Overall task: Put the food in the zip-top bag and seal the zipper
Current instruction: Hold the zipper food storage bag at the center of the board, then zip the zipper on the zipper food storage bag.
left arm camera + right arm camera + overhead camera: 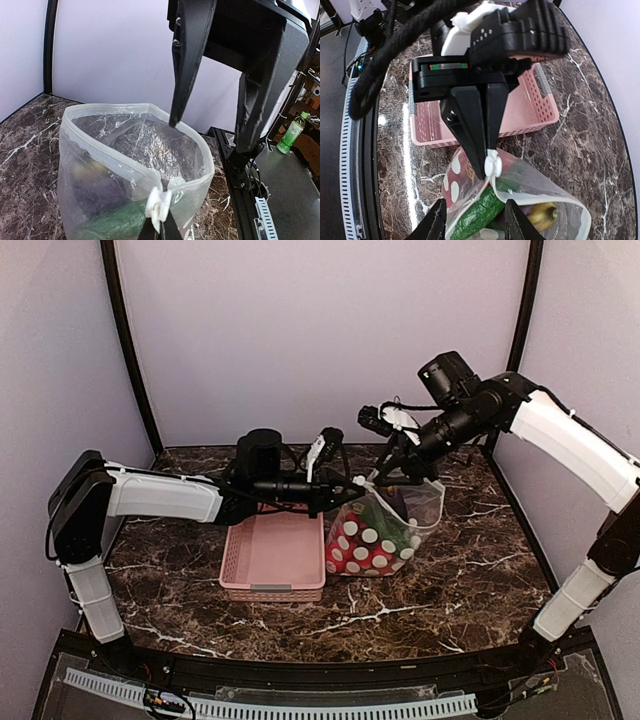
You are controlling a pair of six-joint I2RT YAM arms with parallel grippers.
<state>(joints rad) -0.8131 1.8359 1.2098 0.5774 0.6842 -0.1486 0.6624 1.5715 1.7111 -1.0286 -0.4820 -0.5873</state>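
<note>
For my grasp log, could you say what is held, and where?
The left gripper pinches the zip-top bag at its mouth edge; the right gripper holds nothing.

I counted one zip-top bag (428, 498) and one pink basket (272, 588) on the one tabletop (470, 580). Through the bag's clear wall I made out one green cucumber (476, 216), one dark purple eggplant (92, 182) and one yellowish piece (543, 214) that I could not name. There was also red with white dots, but I could not tell what it was. I had two arms, a left arm (165, 497) and a right arm (575, 445), each with one pair of jaws. Off to the side I counted one green bottle (292, 131).
</note>
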